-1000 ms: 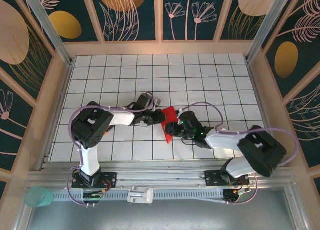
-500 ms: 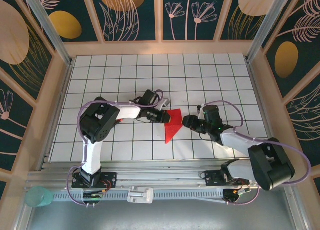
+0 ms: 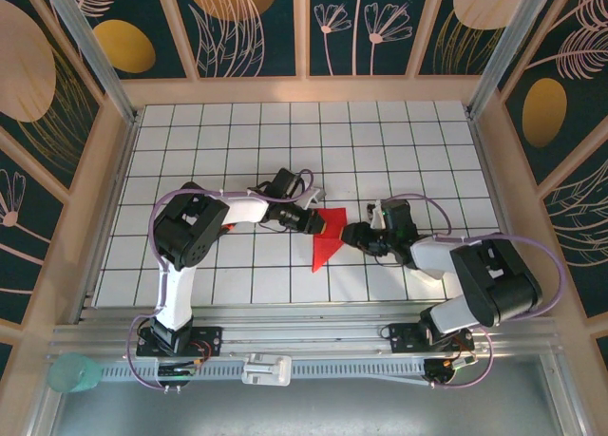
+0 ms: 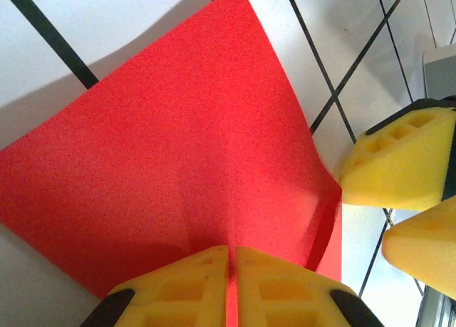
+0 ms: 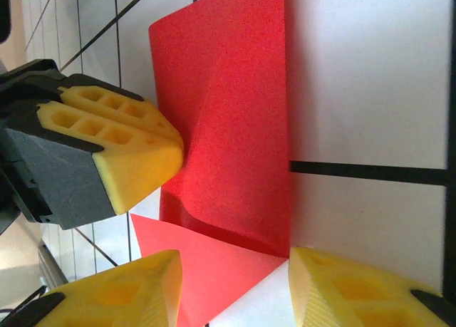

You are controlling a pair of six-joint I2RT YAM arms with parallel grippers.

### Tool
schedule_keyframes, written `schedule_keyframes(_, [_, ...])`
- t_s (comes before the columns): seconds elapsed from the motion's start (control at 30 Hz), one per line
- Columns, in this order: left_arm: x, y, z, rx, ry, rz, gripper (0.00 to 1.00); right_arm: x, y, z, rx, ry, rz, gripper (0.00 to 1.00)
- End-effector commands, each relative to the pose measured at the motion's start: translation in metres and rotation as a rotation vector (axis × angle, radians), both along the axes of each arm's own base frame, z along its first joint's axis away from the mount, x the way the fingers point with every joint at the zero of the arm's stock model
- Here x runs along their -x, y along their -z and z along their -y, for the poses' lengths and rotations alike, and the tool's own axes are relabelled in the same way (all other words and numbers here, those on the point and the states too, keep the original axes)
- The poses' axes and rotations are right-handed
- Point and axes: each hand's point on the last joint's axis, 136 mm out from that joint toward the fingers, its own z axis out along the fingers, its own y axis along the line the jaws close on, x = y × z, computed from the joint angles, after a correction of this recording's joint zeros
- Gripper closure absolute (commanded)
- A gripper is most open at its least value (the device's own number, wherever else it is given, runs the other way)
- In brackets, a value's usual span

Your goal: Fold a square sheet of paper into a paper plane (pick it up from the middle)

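White tiled table (image 3: 380, 142) with black grid lines, fenced by pale wooden rails and dark teal floral panels. Near that table's middle, slightly toward its near edge, lies the thin bright red square sheet of paper (image 3: 325, 246), creased into a smaller pointed shape. Its number of layers is hard to make out. The left gripper (image 4: 231, 281) is pinched tight on its left side, yellow foam pads hiding that strip. The right gripper (image 5: 235, 277) stands with jaws apart at the sheet's right side, a loose red flap between them; contact cannot be told. Beyond the table's near-left corner sits a teal round cup-like thing (image 3: 74, 371), its contents unreadable.
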Motion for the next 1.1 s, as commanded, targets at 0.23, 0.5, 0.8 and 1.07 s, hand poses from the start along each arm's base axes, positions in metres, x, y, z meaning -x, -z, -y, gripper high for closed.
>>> schedule_keyframes(0.23, [0.003, 0.010, -0.004, -0.039, 0.011, -0.016, 0.85, -0.003, -0.005, -0.003, -0.028, 0.002, 0.034, 0.80])
schedule_keyframes(0.5, [-0.003, 0.000, -0.004, -0.035, -0.008, 0.009, 0.78, -0.002, -0.016, 0.000, -0.041, 0.033, 0.058, 1.00])
schedule_keyframes(0.8, [-0.025, -0.056, -0.007, 0.024, -0.137, 0.159, 0.53, 0.003, -0.027, 0.007, -0.071, 0.134, 0.028, 1.00])
schedule_keyframes(1.07, [-0.002, -0.097, -0.031, 0.031, -0.262, 0.401, 0.47, 0.008, -0.032, 0.005, -0.098, 0.213, -0.010, 1.00])
